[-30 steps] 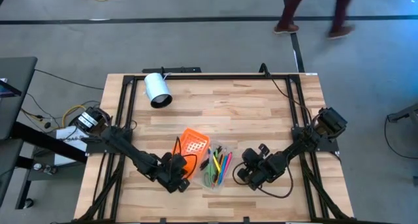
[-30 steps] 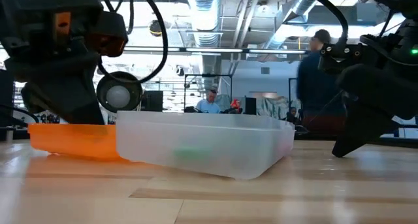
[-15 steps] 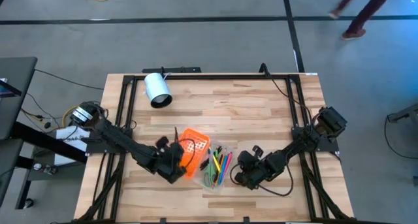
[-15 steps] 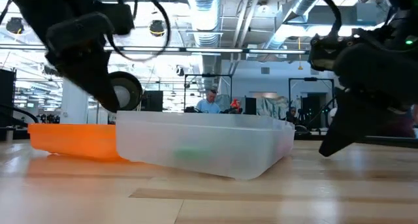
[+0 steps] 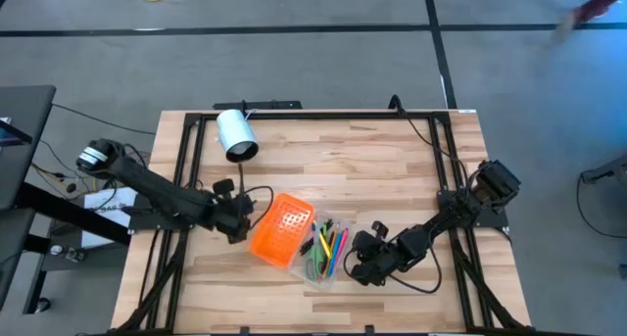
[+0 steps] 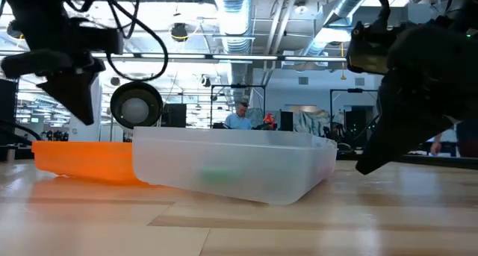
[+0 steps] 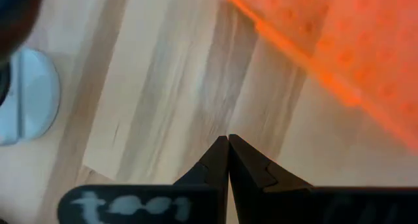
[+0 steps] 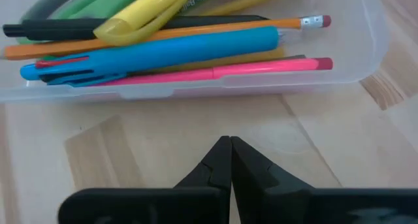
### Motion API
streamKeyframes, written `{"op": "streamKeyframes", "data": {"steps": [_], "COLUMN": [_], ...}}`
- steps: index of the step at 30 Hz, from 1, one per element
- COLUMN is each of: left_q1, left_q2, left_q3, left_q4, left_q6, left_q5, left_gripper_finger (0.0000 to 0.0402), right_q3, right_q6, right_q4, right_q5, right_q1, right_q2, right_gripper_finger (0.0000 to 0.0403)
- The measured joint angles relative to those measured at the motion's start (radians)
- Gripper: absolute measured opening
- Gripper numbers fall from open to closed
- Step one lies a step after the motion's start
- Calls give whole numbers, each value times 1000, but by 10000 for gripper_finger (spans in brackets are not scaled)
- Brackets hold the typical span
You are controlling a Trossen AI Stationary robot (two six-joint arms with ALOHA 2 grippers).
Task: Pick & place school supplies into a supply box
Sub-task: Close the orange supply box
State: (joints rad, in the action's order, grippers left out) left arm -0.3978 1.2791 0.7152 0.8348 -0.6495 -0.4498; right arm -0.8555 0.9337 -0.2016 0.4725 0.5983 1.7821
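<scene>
The supply box (image 5: 326, 250) is a clear plastic tray resting flat on the wooden table, midway across near the front. School supplies lie inside it: a blue pen (image 8: 157, 51), a yellow marker (image 8: 147, 12), a pink pencil (image 8: 241, 68), an orange pencil and green ones. Its orange ribbed lid (image 5: 279, 228) lies open on the table against the box's left side. My left gripper (image 5: 239, 228) is shut, just left of the lid and above the table (image 7: 228, 140). My right gripper (image 5: 355, 269) is shut, just right of the box, pointing down at the wood beside its wall (image 8: 230, 140).
A white cylinder (image 5: 235, 135) lies on its side at the table's far left. Black frame rails (image 5: 186, 160) run along the left, right and far edges. Bare wood stretches across the table's far half and right side. Cables lie on the floor left of the table.
My left gripper has drawn back from the lid's near side toward the table's left and far edges. It rose and rolled as it went, and stayed shut. My right gripper has tipped a little and edged toward the box. A person beyond the far edge has walked off right.
</scene>
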Motion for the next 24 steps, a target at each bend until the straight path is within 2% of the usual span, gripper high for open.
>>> {"op": "streamKeyframes", "data": {"steps": [4,7,11,15,20,24], "left_q1": [64,115,147,162,201,224], "left_q2": [-72,-81,-81,-75,-19,46], "left_q3": [-96,-162,-203,-212,-213,-211], "left_q4": [-138,-212,-303,-363,-389,-458], "left_q6": [229,298,345,483,613,633], "left_q5": [148,266,296,308,368,421], "left_gripper_finger": [0,0,0,0,0,9], "right_q3": [0,0,0,0,-1,-1], "right_q6": [-1,-2,-4,-58,-94,-72], "right_q4": [5,4,6,10,10,15], "right_q5": [-9,-39,-77,-115,-158,-161], "right_q1": [0,0,14,43,63,61], "right_q2": [0,0,-1,-1,-2,-2], "right_gripper_finger": [0,0,0,0,0,0]}}
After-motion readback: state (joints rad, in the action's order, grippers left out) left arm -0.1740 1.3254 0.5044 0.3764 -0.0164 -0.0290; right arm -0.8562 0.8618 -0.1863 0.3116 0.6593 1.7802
